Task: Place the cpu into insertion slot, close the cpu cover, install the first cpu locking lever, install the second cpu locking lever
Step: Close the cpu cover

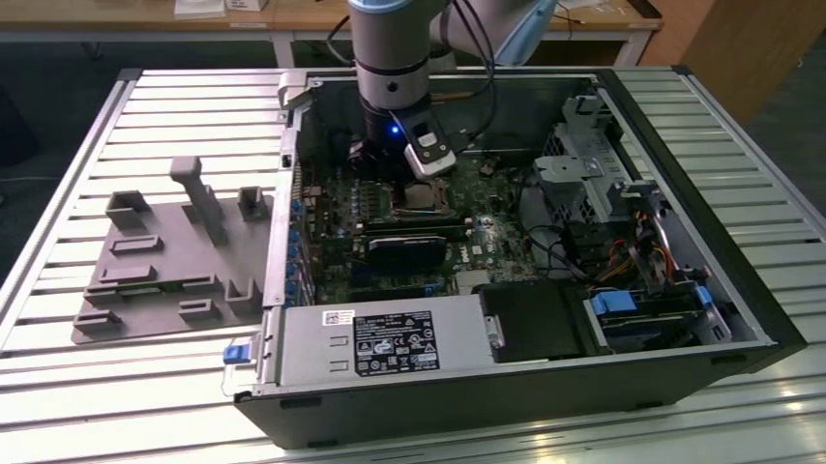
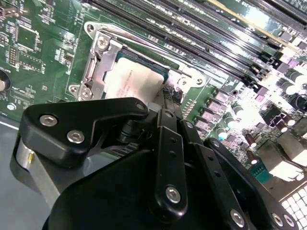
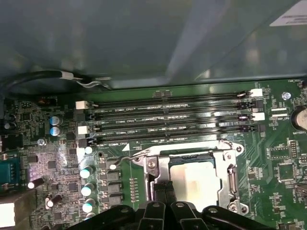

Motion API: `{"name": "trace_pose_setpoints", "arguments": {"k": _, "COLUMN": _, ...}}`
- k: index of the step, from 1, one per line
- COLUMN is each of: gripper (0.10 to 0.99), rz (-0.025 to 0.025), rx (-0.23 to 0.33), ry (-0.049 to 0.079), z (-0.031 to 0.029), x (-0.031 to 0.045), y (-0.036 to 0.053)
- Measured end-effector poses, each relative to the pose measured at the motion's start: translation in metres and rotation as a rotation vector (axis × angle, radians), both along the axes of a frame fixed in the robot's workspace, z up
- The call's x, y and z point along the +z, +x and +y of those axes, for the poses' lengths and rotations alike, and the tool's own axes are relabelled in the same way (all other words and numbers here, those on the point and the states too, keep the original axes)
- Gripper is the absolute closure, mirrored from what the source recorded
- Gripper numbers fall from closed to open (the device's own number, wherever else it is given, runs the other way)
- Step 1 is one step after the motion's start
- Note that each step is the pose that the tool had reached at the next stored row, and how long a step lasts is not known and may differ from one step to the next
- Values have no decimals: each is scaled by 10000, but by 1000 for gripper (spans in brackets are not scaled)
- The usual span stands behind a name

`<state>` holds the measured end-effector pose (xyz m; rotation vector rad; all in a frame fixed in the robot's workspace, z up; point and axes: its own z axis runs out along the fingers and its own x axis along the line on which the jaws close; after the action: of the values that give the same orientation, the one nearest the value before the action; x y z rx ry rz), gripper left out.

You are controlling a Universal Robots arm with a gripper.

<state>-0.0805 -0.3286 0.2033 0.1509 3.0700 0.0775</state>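
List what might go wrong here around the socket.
The gripper sits low at the edge of the cover, right beside the cpu; a slip might scrape the chip's top. The capacitors and memory slots stand close by, so a sideways move might strike them. In the exterior view a cable hangs by the arm and might snag on the case.

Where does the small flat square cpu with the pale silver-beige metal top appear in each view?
Exterior view: the cpu lies inside the black computer case, just under the arm.
Second wrist view: the cpu is framed by the thin silver metal cpu cover.
First wrist view: the cpu is again framed by that cover.
Shared landmark: the long narrow black memory slots run beside it.
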Motion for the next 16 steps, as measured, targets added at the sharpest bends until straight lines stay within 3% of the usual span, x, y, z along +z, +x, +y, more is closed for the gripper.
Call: {"name": "trace_pose_setpoints", "arguments": {"k": 16, "gripper": 984, "rz": 1, "rx": 8, "ry": 23, "z": 0, "x": -41, "y": -21}}
